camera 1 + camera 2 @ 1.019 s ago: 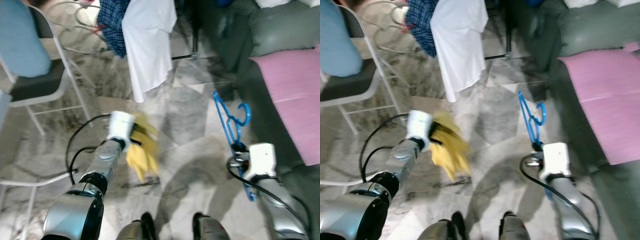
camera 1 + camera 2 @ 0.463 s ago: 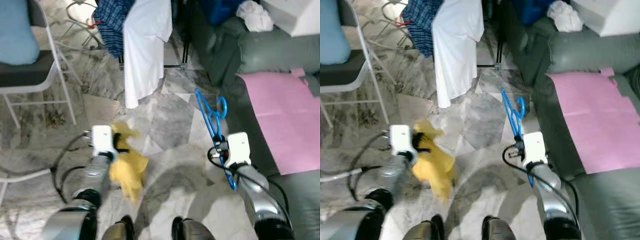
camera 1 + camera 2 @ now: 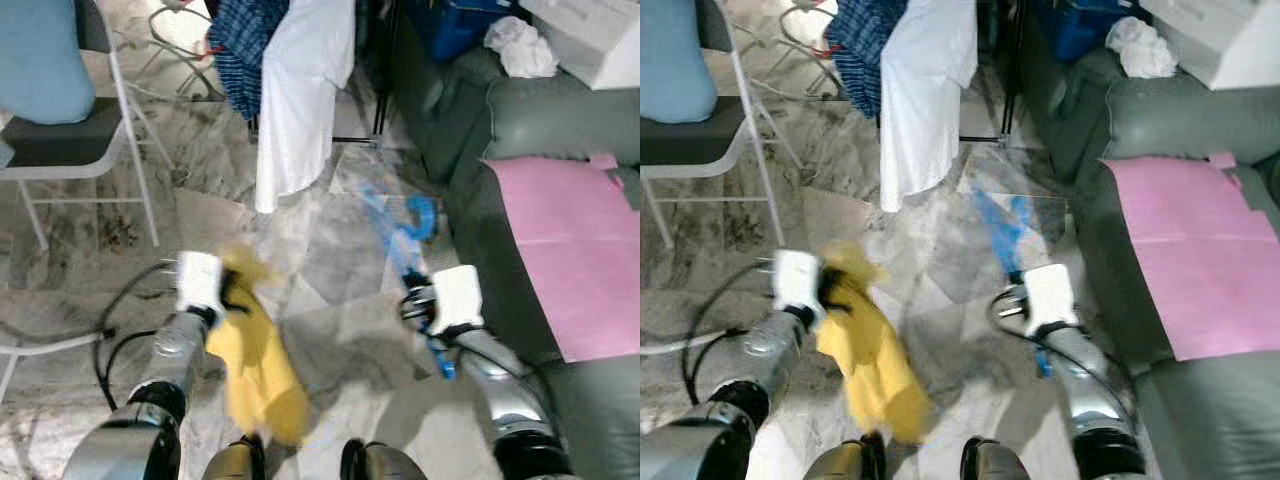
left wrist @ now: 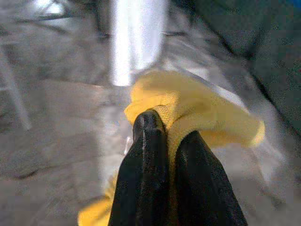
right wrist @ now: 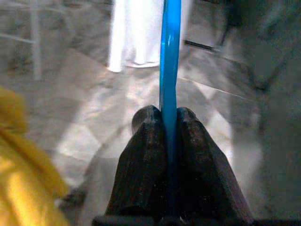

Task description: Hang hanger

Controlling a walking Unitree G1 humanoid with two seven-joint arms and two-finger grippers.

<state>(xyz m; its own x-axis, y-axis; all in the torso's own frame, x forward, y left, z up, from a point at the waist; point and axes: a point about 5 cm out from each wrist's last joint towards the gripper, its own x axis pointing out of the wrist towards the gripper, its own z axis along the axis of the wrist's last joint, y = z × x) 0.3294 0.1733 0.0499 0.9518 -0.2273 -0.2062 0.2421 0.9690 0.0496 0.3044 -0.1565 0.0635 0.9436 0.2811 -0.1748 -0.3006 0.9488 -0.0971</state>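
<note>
The whole scene has slid since half a second ago, and the head views are now smeared: the robot is walking, so the camera has moved rather than the things. The white shirt hanging on the clothes rack (image 3: pixel 300 90) and the dark checked garment (image 3: pixel 245 45) beside it sit about as near the top edge as before, so the approach has barely closed.

The right gripper (image 5: pixel 165 123) has its jaws clamped on the thin blue plastic hanger (image 5: pixel 170 52), which stands up out of them and shows in the left eye view as a blurred blue streak (image 3: pixel 400 235) over the grey marble floor (image 3: pixel 330 220), just in front of the grey sofa with the pink sheet (image 3: pixel 560 250). The left gripper (image 4: pixel 164 134) has its jaws closed on the crumpled yellow cloth (image 4: pixel 197 108) (image 3: pixel 250 365), which now hangs longer below the wrist than before, swinging with the stride.

Judged from this, the task is at the carrying stage: the hanger is secure in hand but not yet hung, and the rack lies ahead across the floor.
</note>
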